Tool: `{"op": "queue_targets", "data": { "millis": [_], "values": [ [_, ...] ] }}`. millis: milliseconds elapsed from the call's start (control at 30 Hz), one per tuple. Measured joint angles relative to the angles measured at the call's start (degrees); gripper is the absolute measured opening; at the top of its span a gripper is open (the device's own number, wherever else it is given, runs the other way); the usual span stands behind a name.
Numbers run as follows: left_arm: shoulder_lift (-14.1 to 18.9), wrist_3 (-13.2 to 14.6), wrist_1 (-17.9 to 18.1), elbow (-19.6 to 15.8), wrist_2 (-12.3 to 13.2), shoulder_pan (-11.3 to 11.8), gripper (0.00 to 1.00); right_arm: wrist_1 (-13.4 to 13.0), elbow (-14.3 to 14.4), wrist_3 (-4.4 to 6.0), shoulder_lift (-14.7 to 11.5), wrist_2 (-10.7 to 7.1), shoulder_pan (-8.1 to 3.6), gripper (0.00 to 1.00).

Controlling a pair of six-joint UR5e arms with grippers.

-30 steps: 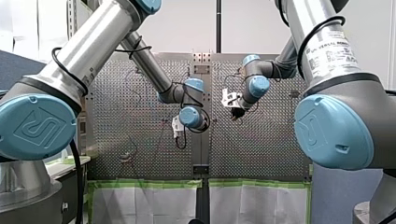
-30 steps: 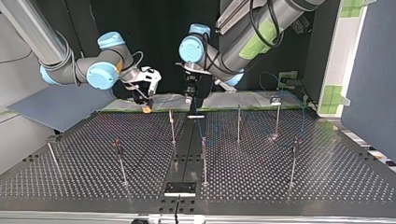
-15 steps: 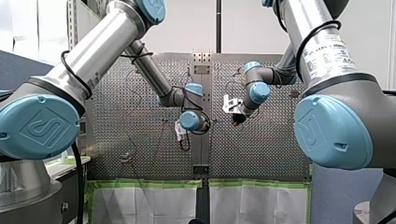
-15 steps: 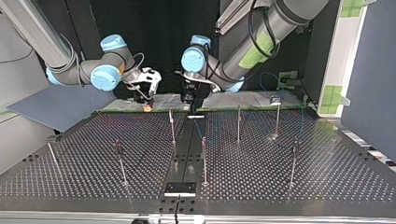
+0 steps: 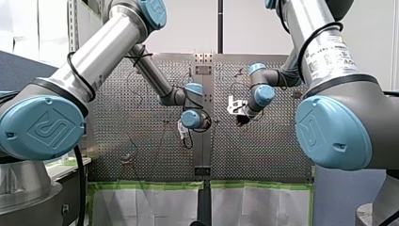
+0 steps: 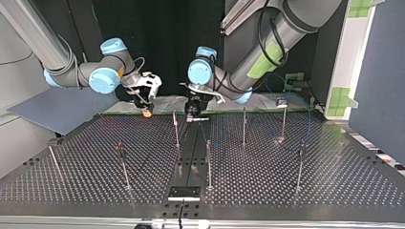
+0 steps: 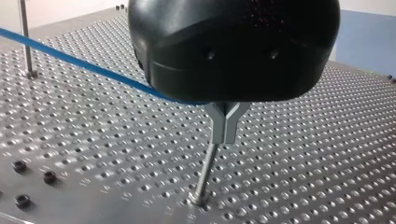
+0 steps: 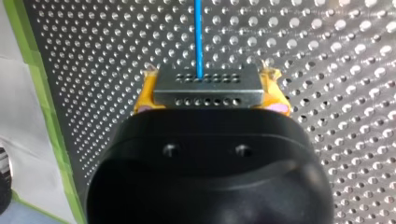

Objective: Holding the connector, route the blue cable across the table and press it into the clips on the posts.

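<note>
The yellow fingers [image 8: 144,95] of my right gripper [image 8: 210,84] squeeze the connector [image 8: 208,92], and the blue cable [image 7: 70,58] runs straight out from it, passing under my left gripper [image 6: 193,113], just above the clip [image 7: 225,122] on a post [image 7: 205,177]; I cannot tell that one's grip.

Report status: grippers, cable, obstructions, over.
Right gripper shut on connector. Left gripper over a post's clip, blue cable beneath it, seating hidden. No obstruction seen.

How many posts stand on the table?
7. Near row, top view's left to right: post A, post B, post C, post D. Behind them: post E, post F, post G. More may be hidden.
</note>
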Motion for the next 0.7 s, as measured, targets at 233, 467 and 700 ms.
{"op": "queue_targets", "data": {
  "millis": [233, 467, 700],
  "values": [
    [-3.07, -0.09, 0.37, 2.73, 1.9, 0.43, 0.0, -0.43, -0.39, -0.01, 0.59, -0.36, -0.68, 0.0],
    [-4.41, -0.27, -1.37, 6.42, 2.42, 1.31, 0.0, -0.7, -1.52, 0.01, 1.71, -0.72, -1.38, 0.0],
    [-4.46, 0.39, -3.92, 8.78, 2.39, 2.6, 0.0, -1.25, -3.08, 0.25, 2.11, -0.76, -2.22, 0.0]
  ]
}}
